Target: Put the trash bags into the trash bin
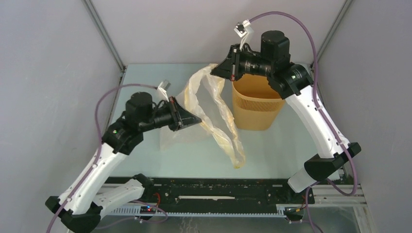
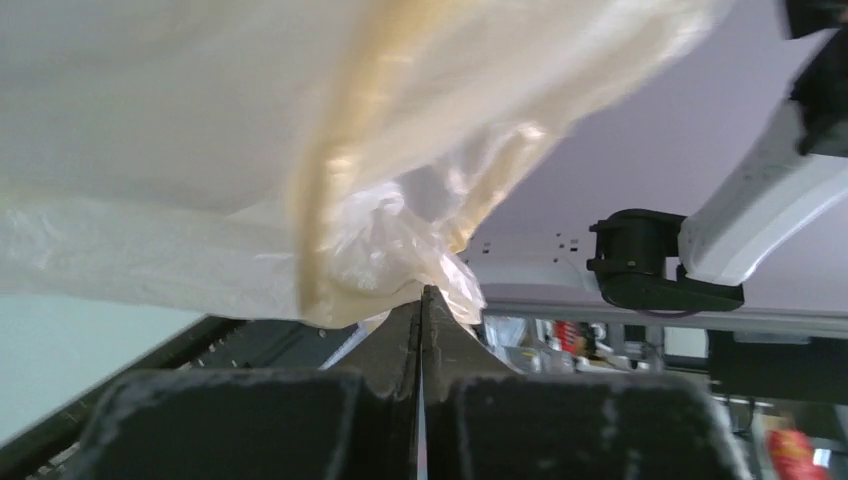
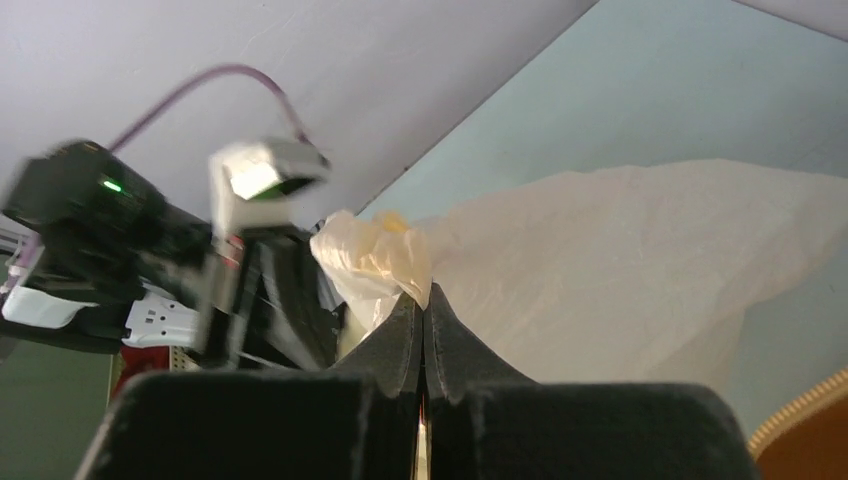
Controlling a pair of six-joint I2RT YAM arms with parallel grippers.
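Observation:
A pale yellow translucent trash bag (image 1: 214, 114) hangs stretched between my two grippers above the table, its lower end trailing to the table near the front. My left gripper (image 1: 197, 119) is shut on one part of the bag (image 2: 380, 250), left of the bin. My right gripper (image 1: 216, 69) is shut on the bag's upper edge (image 3: 375, 262), raised at the bin's left rim. The orange-tan mesh trash bin (image 1: 256, 104) stands upright at the centre right; its rim shows in the right wrist view (image 3: 800, 412). The bag hangs outside the bin, against its left side.
Grey enclosure walls close in on the left, back and right. The black rail (image 1: 214, 191) with both arm bases runs along the near edge. The right arm (image 1: 318, 121) arches over the bin's right side.

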